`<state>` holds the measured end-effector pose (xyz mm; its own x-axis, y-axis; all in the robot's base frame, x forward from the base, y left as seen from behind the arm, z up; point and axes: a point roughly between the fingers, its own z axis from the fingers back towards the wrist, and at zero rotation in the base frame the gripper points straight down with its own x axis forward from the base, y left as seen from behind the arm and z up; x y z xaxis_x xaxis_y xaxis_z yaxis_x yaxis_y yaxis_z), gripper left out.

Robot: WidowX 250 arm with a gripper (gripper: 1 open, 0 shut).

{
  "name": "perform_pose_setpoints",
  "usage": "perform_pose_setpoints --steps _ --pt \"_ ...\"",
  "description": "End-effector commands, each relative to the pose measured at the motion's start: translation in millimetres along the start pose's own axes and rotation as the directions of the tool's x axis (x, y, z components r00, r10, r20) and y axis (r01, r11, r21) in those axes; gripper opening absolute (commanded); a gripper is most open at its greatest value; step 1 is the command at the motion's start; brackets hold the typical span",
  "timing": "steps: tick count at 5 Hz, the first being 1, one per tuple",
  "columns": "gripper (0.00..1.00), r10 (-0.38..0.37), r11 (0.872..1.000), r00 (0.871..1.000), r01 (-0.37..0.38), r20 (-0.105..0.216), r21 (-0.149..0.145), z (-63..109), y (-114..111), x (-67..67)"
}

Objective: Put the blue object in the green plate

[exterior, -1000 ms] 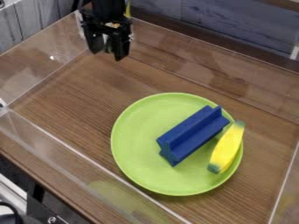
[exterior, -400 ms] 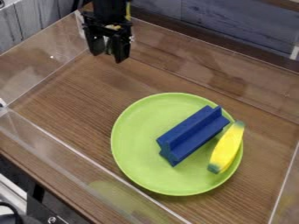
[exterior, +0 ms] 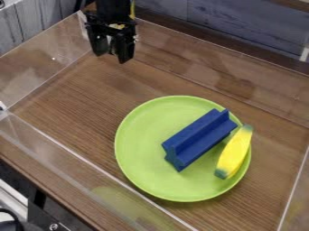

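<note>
The block point(exterior: 200, 138) lies on the plate point(exterior: 143, 144), right of the plate's middle, set on a slant from lower left to upper right, its long top face showing a step along its length. Touching its right side is a yellow banana-shaped piece point(exterior: 234, 152), also on the plate, with its upper end reaching the plate's right rim. The plate sits on a wood-grain tabletop point(exterior: 85, 90), towards the near right part of it. Clear plastic walls point(exterior: 31, 50) fence the tabletop on all sides, the near one catching glare across the bottom of the view. The gripper point(exterior: 108, 50) hangs at the far left corner, well apart from the plate, pointing down with its dark jaws spread and nothing between them. Bare wood lies between the gripper and the plate; nothing stands in that stretch. Behind the far wall is a grey plank backdrop point(exterior: 229, 23), and dark fittings show past the near left corner, too dim to make out.
</note>
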<state>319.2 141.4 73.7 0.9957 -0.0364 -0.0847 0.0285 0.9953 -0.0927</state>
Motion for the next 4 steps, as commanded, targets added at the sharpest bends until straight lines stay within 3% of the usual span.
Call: perform_pose_setpoints --steps 1,4 --pt "1.0 -0.012 1.0 0.999 0.011 0.043 0.023 15.7 0.4 7.0" --pt "1.0 -0.012 1.0 0.999 0.012 0.034 0.003 13.3 3.1 7.7"
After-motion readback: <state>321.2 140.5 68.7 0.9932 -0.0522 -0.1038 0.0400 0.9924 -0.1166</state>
